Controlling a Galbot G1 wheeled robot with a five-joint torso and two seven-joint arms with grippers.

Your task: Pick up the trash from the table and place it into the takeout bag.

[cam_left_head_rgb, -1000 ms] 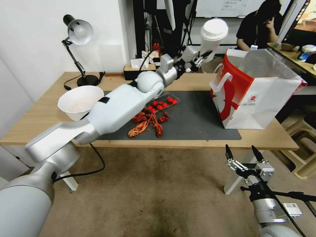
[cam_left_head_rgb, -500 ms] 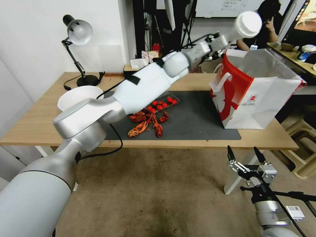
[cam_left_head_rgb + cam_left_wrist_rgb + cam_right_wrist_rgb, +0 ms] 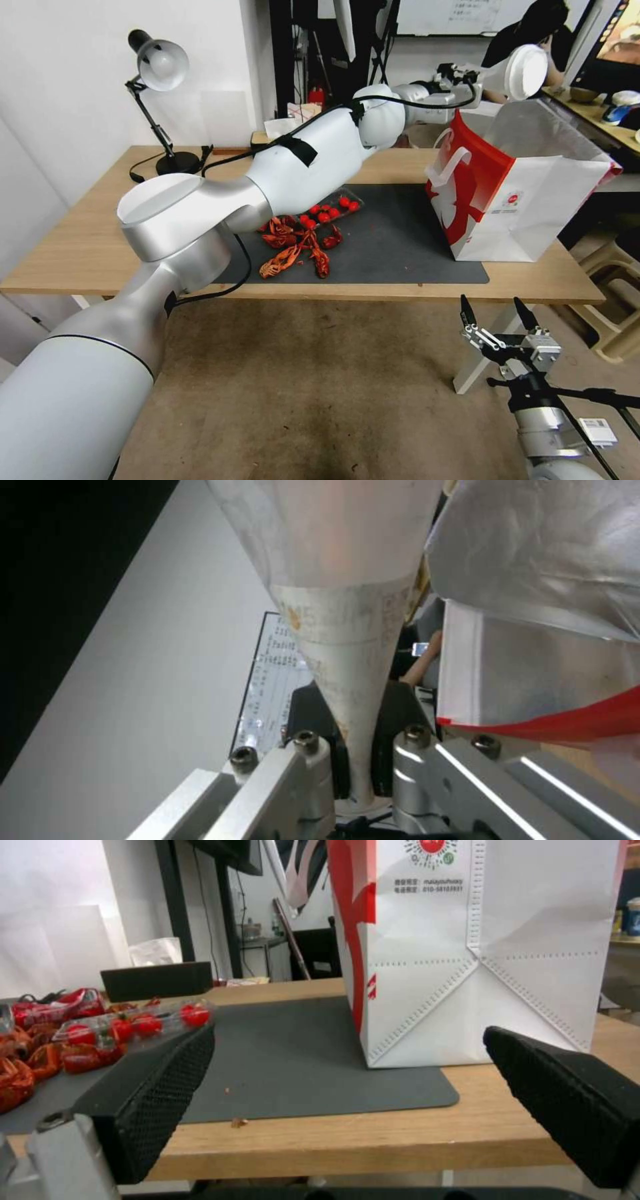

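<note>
My left gripper is shut on a white-lidded translucent cup, held on its side above the open top of the takeout bag. Up close, the dark fingers pinch the cup at its narrow base, and the bag's rim is right beside it. The red-and-white bag stands on the right end of the dark grey mat on the light-wood table. In front of the table's front edge my right gripper is held level, open and empty. In its own view the right gripper faces the bag.
Red crayfish and a clear tray of cherry tomatoes lie on the mat's left part. A white bowl sits partly behind my left arm. A desk lamp stands at the back left. A beige stool is beside the table.
My left arm has swung right with the cup, from over the table's back edge to above the bag's opening, and the cup has tipped onto its side. The right arm has barely moved.
</note>
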